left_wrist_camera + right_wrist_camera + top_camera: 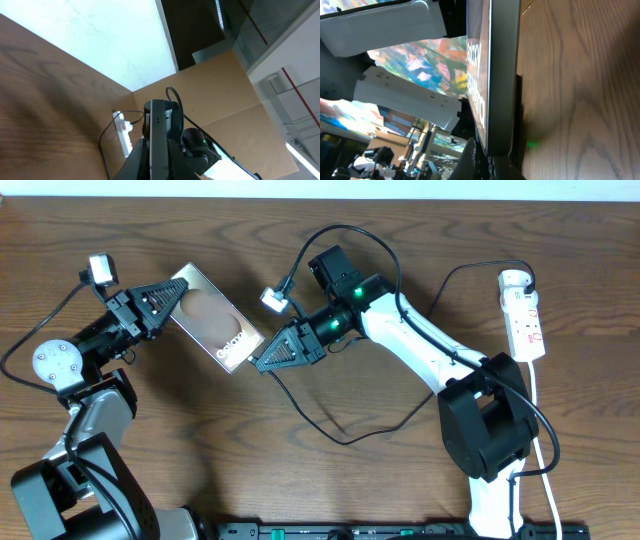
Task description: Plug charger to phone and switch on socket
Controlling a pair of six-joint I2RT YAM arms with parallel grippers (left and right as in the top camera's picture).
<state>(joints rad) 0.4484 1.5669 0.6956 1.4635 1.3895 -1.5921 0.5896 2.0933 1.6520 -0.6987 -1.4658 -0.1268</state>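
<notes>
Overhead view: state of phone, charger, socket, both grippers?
phone: held at its upper end by the left gripper, lettering side up.
charger: tip in the right gripper at the phone's lower end; seated or not, cannot tell; cable slack across the table.
socket: at the table's right side, white plug in its far end; switch position too small to tell.
left gripper: shut on the phone.
right gripper: shut on the charger tip.

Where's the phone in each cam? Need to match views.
Overhead: phone lies tilted, upper left of centre.
Left wrist: phone is edge-on, a grey upright slab at bottom centre.
Right wrist: phone is edge-on at centre, white lettering on its left face.
Shared landmark: the wooden table, in all three; it fills the right side of the right wrist view and the left side of the left wrist view.
</notes>
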